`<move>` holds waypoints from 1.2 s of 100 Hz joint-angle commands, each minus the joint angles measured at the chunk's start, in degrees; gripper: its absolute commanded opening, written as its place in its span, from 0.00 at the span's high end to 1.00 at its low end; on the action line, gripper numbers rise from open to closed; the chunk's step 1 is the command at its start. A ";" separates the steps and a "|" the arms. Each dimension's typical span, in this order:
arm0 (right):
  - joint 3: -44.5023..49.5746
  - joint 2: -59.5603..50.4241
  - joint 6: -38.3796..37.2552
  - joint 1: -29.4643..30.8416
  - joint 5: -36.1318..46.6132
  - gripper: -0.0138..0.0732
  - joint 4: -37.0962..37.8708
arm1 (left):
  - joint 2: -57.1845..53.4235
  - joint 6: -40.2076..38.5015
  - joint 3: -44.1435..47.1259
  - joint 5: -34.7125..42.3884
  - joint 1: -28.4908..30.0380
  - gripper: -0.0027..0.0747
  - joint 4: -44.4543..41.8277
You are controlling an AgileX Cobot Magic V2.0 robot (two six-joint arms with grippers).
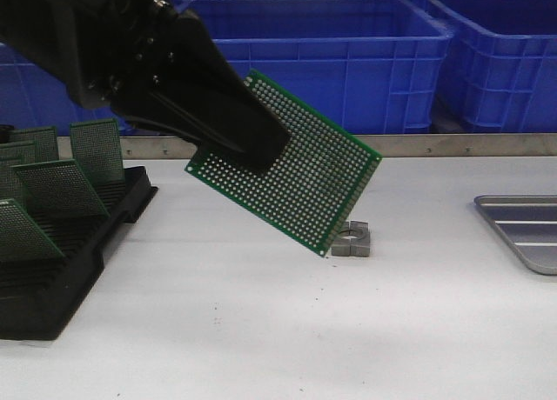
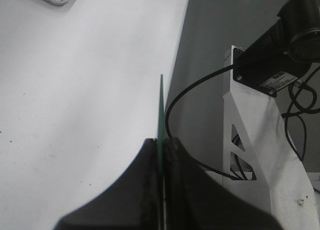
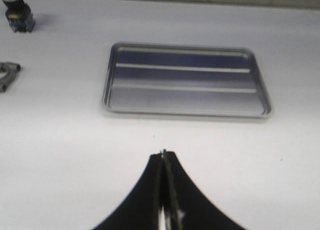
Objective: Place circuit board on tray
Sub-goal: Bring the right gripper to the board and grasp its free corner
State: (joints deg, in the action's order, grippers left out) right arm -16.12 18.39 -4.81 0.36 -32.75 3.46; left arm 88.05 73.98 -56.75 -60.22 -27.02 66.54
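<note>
Green perforated circuit board [image 1: 296,161], rectangular, dotted with rows of small holes, held in the air over the white tabletop [image 1: 261,330] by the left gripper [image 1: 252,148]. Black fingers clamped on the middle of the board's upper left edge; board tilted, its lowest corner pointing down towards a small grey metal block with a round hole [image 1: 352,240]. Whether that corner touches the block cannot be told from the front view. In the left wrist view the board [image 2: 161,115] shows edge-on as a thin green line, pinched between the two black fingers [image 2: 147,165] of the left gripper [image 2: 161,145].

Shallow grey metal tray with raised rim and pale ridges [image 1: 522,235] lies flat at the right edge of the front view, only partly in frame, well apart from the board. Right wrist view shows the whole tray [image 3: 186,112], nothing in it. Right gripper [image 3: 163,157] hangs above bare tabletop near the tray's long side, its black fingers pressed together with nothing between them.

Black slotted plastic rack [image 1: 52,261] sits at the left, several more green perforated boards [image 1: 96,148] standing tilted in its slots. Large blue plastic bins [image 1: 348,52] line the back, beyond the tabletop's far edge. In the right wrist view, a curved grey metal part [image 3: 7,75] and a small dark object with a red top [image 3: 17,12] lie away from the tray.
</note>
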 commanded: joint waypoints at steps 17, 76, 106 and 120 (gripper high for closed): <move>-5.45 12.46 3.88 0.05 1.08 0.75 -10.25 | -1.64 -0.13 -1.35 -1.20 -0.59 0.99 4.02; -12.07 31.94 74.54 0.05 -16.33 0.31 -71.69 | -1.64 -0.13 -1.35 -1.00 -0.59 0.99 4.02; -13.15 44.89 100.40 -0.38 -28.69 0.31 -83.63 | -1.64 -0.13 -1.35 -0.78 -0.59 0.99 4.02; -16.43 49.86 100.40 -4.47 -28.58 0.31 -83.63 | -1.64 -0.13 -1.35 -0.78 -0.59 0.99 4.02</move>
State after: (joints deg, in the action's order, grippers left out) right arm -29.27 66.39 94.09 -2.07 -58.56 -76.20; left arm 88.18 73.98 -56.75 -59.91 -27.02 66.67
